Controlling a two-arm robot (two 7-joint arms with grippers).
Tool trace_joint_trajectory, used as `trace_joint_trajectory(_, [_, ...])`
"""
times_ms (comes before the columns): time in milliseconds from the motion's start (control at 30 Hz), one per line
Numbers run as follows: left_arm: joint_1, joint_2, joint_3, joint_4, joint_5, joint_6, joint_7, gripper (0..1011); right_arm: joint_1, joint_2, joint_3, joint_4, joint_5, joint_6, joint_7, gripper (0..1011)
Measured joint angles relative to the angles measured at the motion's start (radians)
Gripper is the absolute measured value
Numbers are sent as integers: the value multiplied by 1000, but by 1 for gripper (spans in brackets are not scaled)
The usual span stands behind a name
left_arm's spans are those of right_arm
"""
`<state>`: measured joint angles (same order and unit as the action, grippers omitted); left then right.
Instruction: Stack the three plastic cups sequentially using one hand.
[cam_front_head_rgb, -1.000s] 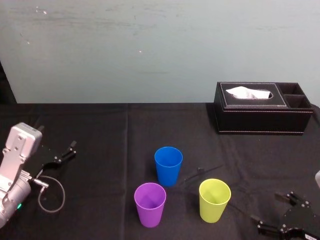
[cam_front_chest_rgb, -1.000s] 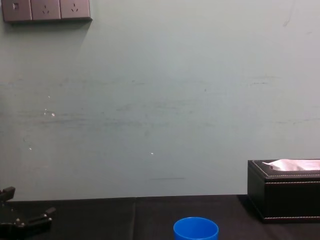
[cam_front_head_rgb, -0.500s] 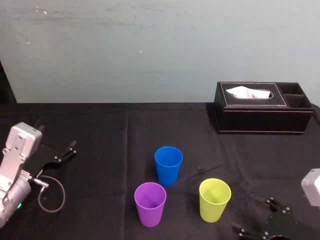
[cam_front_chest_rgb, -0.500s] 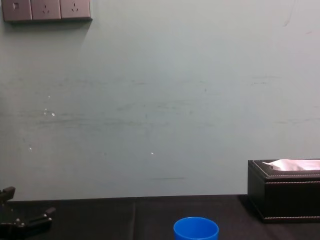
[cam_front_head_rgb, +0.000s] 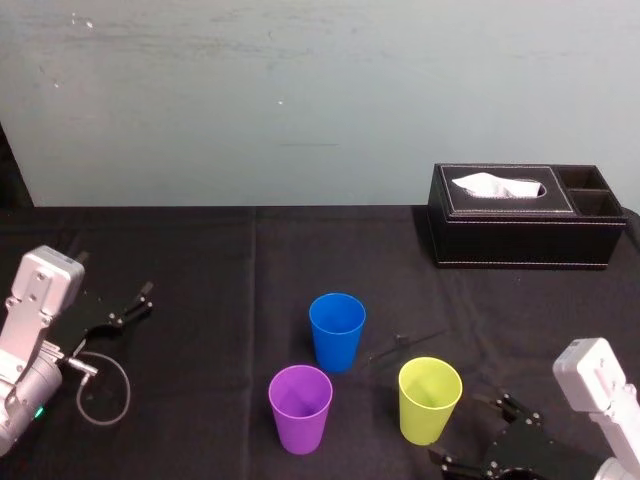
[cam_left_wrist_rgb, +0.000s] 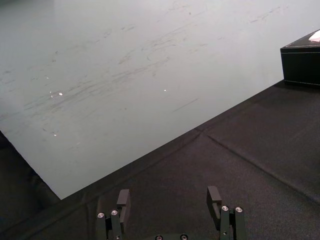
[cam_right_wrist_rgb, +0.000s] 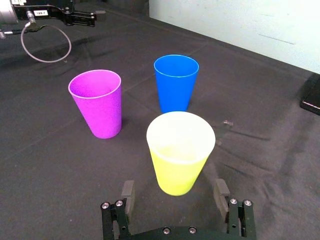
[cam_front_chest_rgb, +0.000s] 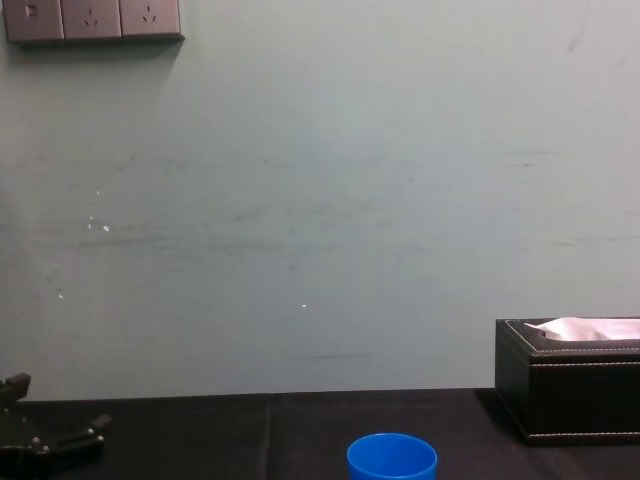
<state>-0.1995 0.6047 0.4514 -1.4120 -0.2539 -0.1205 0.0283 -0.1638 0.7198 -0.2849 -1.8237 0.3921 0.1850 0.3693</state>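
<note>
Just ahead of right gripper (cam_right_wrist_rgb: 174, 189), fingers (cam_right_wrist_rgb: 128, 192) apart: yellow-green cup (cam_right_wrist_rgb: 180, 155).

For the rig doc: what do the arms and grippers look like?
The left gripper and right gripper are black and two-fingered, with silver screws. The left wrist housing and right wrist housing are boxy and silver-grey. A grey cable loops beside the left wrist.

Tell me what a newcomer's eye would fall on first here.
Three bright cups stand upright and apart on the black cloth: the blue cup behind, the purple cup front left, the yellow-green cup front right. The right gripper sits open beside the yellow-green cup, facing it; the left gripper rests open far left. A black tissue box stands back right.
</note>
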Motion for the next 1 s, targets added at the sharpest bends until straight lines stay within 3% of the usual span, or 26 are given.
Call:
trace_joint_trajectory(567, [0,0,0,0,0,0,0,1000,77,-117,-32,77,-69,14,2,1003])
trace_joint_trajectory(1000, [0,0,0,0,0,0,0,1000,98,-169,-25,107,-84,23,-7,1003])
